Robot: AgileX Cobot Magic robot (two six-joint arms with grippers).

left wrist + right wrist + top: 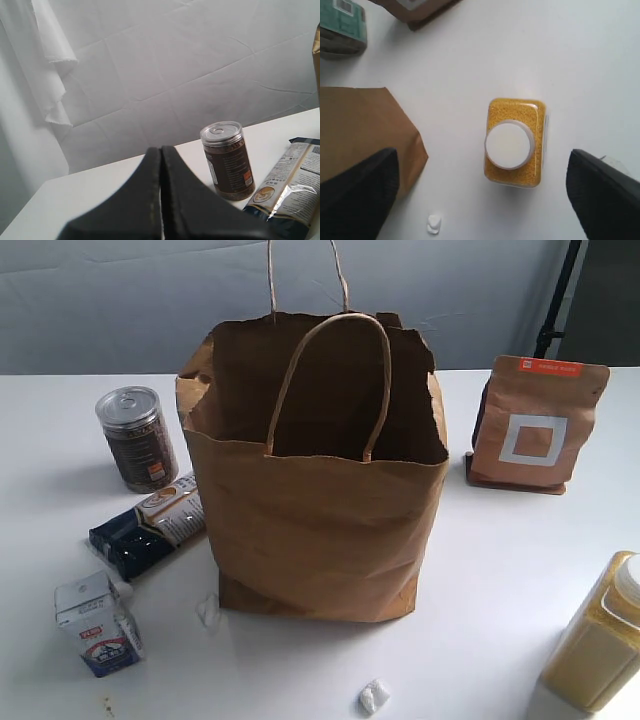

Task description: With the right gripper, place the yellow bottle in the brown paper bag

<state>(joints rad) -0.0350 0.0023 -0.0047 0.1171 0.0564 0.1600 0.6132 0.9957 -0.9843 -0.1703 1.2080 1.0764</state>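
The yellow bottle [603, 637] stands upright at the table's near right corner, partly cut off by the exterior view's edge. From above, the right wrist view shows the yellow bottle [514, 142] with its whitish cap. My right gripper [482, 192] hangs open over it, its fingers [357, 187] spread wide and touching nothing. The brown paper bag [320, 480] stands upright and open in the middle of the table; the brown paper bag [365, 130] is clear of the bottle, to its left. My left gripper [161, 170] is shut and empty, off to the left near the can.
A brown metal-lidded can [137, 437], a dark snack packet [150, 525] and a small milk carton [97, 625] sit left of the bag. A brown pouch with a white square [535, 425] stands at the right rear. Two white scraps [373, 696] lie by the bag's front.
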